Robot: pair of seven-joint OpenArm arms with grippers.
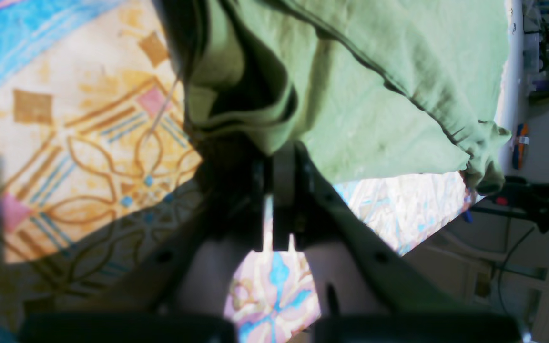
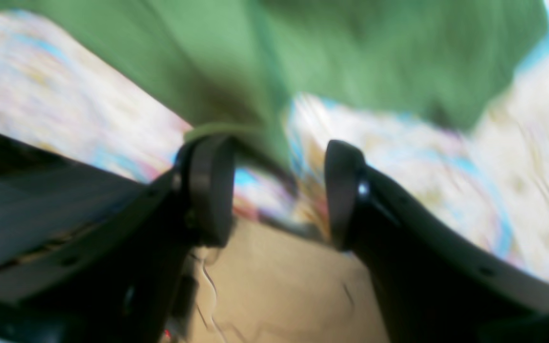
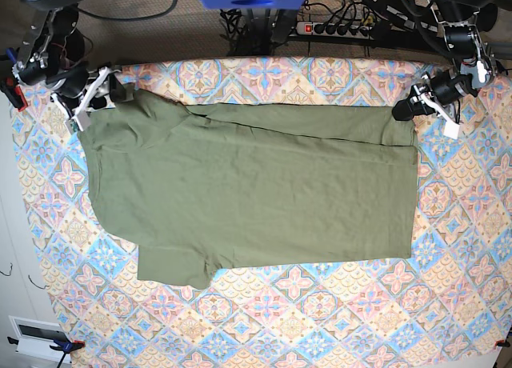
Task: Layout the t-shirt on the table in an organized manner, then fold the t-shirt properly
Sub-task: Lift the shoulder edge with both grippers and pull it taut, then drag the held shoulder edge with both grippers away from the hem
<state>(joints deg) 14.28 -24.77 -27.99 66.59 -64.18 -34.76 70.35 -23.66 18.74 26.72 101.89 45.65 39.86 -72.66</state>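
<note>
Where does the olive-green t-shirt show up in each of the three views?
Left wrist: t-shirt fills the top centre and right, bunched at the left gripper.
Right wrist: blurred, across the top.
Base: spread mid-frame.
Shared landmark: the tiled table cloth.

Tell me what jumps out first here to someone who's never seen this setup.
The olive-green t-shirt spread across the middle of the table, whose pink, blue and cream tiled cloth shows loudly all around it. Next, the two arms at the shirt's far corners: the left gripper shut on the t-shirt's corner on the base view's right, the right gripper open at the opposite corner.
</note>
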